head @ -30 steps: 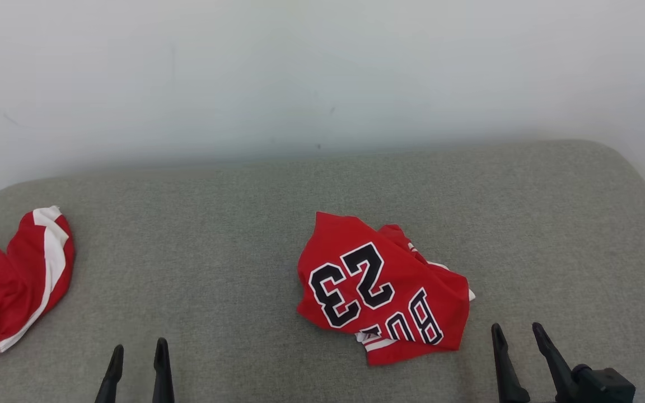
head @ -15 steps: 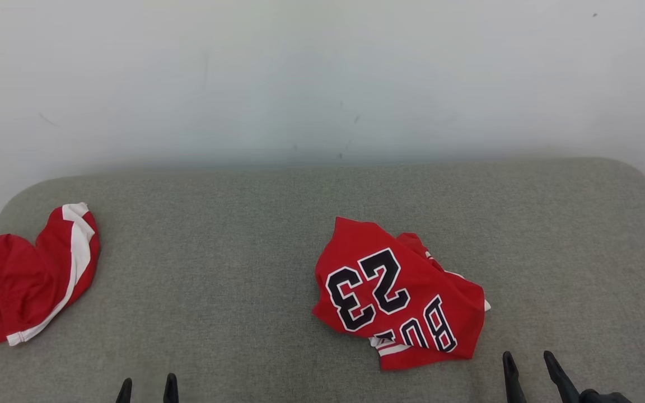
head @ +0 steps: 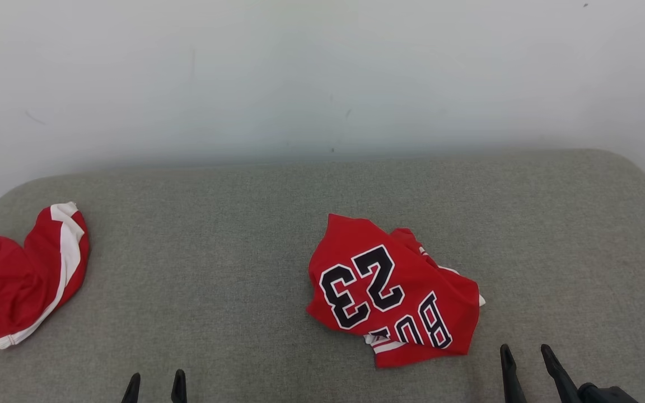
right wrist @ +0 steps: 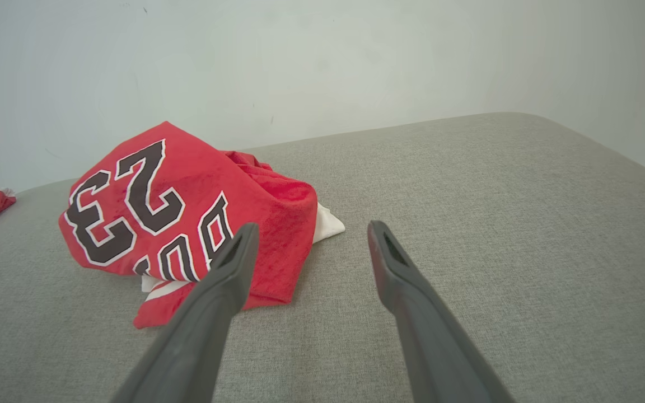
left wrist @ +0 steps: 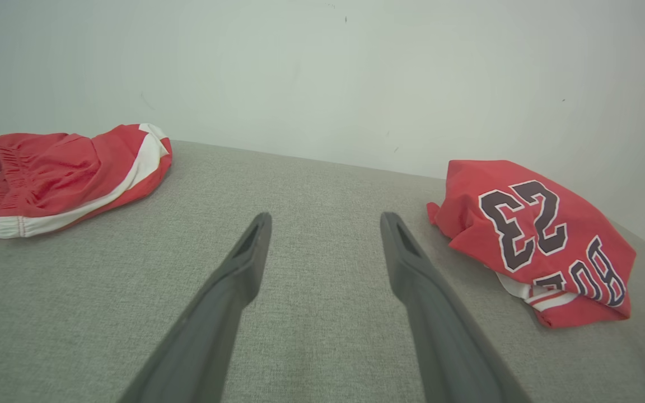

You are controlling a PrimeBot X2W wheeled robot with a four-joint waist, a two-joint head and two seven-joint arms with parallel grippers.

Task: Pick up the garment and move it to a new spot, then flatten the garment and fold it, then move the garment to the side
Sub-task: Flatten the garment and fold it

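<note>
Garment (head: 392,291) is a crumpled red top, number 23 facing up, lying right of centre on the grey padded worktop (head: 233,252), well apart from the red shorts (head: 20,280) bunched at the far left edge. Left hand (head: 156,378) sits low, fingers fully apart and empty; right hand (head: 525,351) sits just beside the garment's near right corner, fingers likewise apart, holding nothing. Likely trouble: the heap is several layers with white trim tucked under, so a pinch may catch one ply and merely drag it, or a leftward carry may land it on the shorts.
</note>
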